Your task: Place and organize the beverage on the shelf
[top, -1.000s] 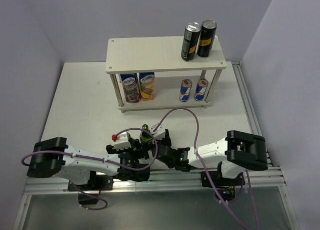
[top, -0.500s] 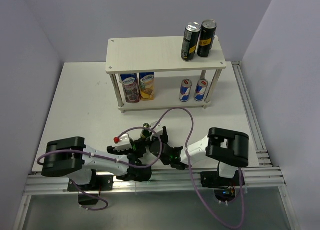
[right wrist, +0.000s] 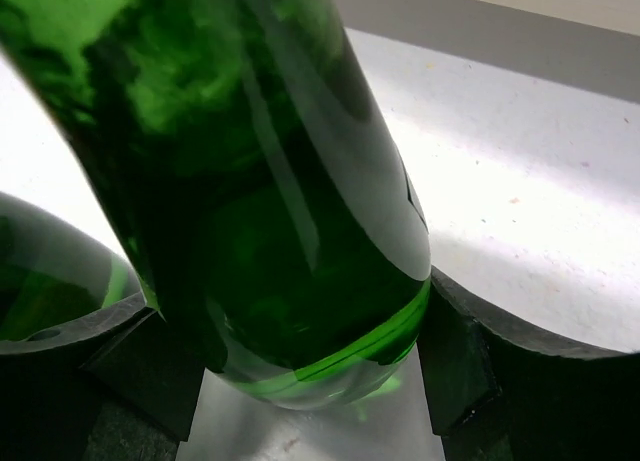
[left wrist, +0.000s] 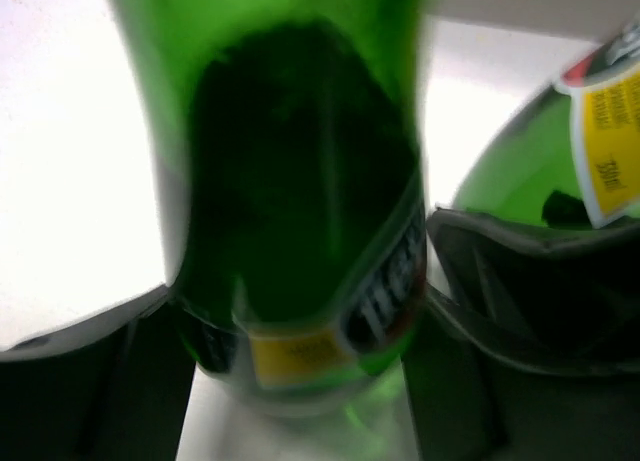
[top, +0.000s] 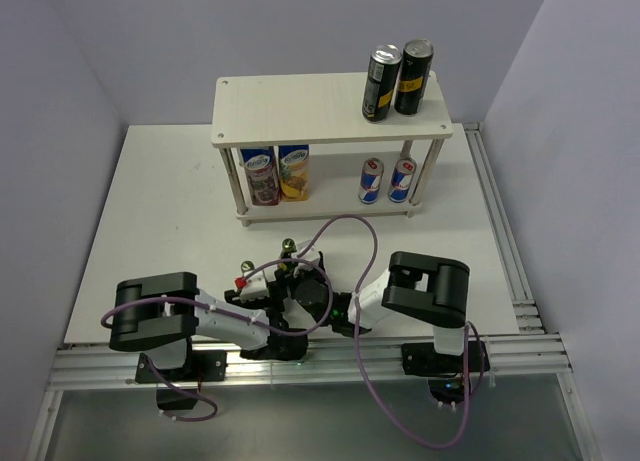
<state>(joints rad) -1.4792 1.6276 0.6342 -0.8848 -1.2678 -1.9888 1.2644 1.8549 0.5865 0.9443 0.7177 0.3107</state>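
Observation:
Two green glass bottles stand close together near the table's front edge. My left gripper (left wrist: 300, 316) is closing on the left bottle (left wrist: 300, 181), whose yellow label shows low between the fingers; from above its neck (top: 243, 279) leans left. My right gripper (right wrist: 290, 331) is shut on the other bottle (right wrist: 260, 181), its gold cap (top: 290, 246) pointing toward the shelf (top: 300, 106). Two tall black cans (top: 381, 83) stand on the shelf's top board at the right. Two slim blue-and-silver cans (top: 386, 180) stand on the lower board.
A purple-labelled drink (top: 262, 175) and an orange-labelled one (top: 293, 172) stand on the lower board at the left. Purple cables (top: 350, 226) loop over the table between arms and shelf. A metal rail (top: 300, 361) runs along the front edge.
The right gripper has closed onto its bottle, and the left is closing on the other. The two arms have folded in toward the centre, and the left gripper's red piece has shifted a little to the right.

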